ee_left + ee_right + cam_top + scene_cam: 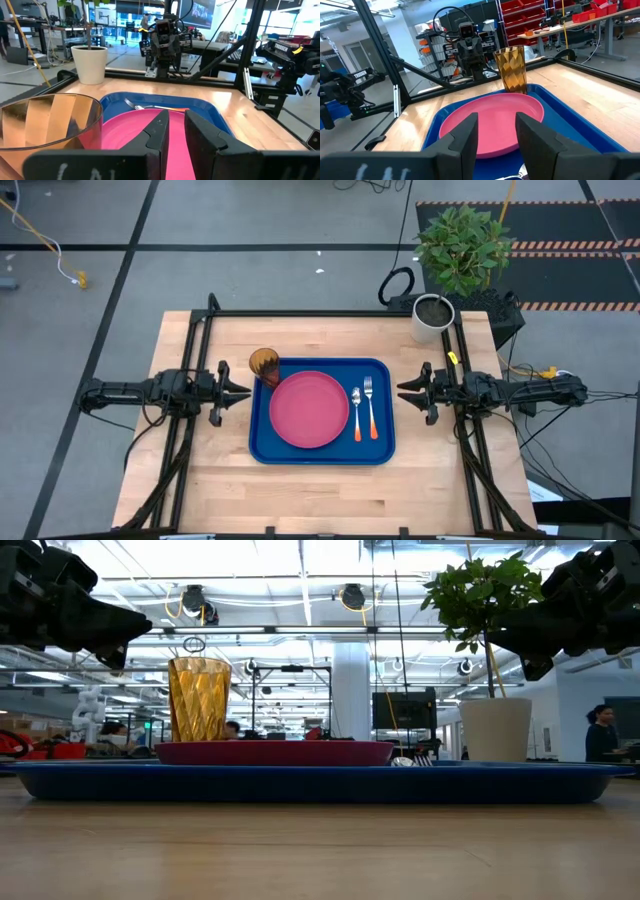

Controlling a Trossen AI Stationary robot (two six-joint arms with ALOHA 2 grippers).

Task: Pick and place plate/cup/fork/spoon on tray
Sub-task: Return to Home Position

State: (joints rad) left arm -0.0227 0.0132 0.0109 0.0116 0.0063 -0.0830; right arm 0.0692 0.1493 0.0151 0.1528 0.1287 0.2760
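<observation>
The blue tray (pixel 385 448) lies in the middle of the table. On it lies the pink-red plate (pixel 308 409). To the plate's right lie the spoon (pixel 356 415) and the fork (pixel 371 408), side by side with their orange handles toward the near edge. The amber cup (pixel 264 364) stands upright at the tray's far left corner; it also shows in the right wrist view (pixel 511 69). My left gripper (pixel 246 391) hovers open and empty just left of the tray. My right gripper (pixel 401 389) hovers open and empty just right of it. Both point at the tray.
A white pot (pixel 433 317) with a green plant stands at the table's far right corner. Black frame rails (pixel 300 313) run along the table's far edge and both sides. Bare wood (pixel 320 495) lies between the tray and the near edge.
</observation>
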